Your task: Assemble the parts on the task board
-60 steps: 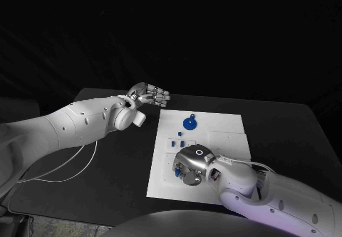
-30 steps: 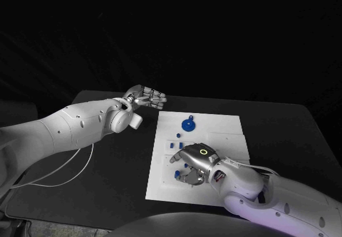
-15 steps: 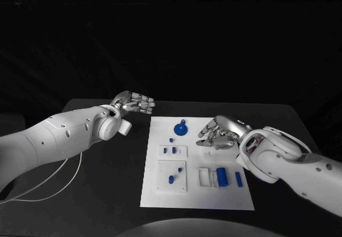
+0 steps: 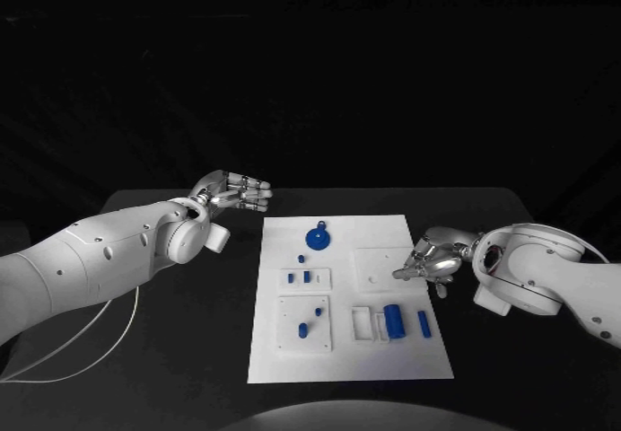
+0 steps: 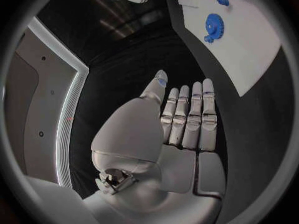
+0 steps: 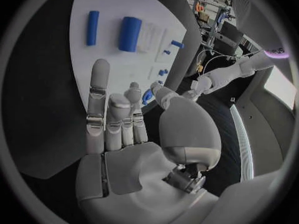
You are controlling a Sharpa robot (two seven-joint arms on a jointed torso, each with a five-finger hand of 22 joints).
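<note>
**Both hands empty beside the board**

Nothing is held by the silver right hand (image 4: 433,258), fingers partly curled at the right edge of the white rectangular task board (image 4: 352,359). The silver left hand (image 4: 233,193), fingers straight and apart, is raised off its far left corner. Small blue parts (image 4: 392,321) are seated on the board.

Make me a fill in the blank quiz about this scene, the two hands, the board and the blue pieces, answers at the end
1. The task board lying on the black table is coloured ____.
2. The round blue gear lies near the board's ____ edge in the head view.
3. The right hand hovers at the board's right edge and holds ____.
4. The left hand hangs over the ____, off the board.

Missing words: white; far; nothing; table
</note>
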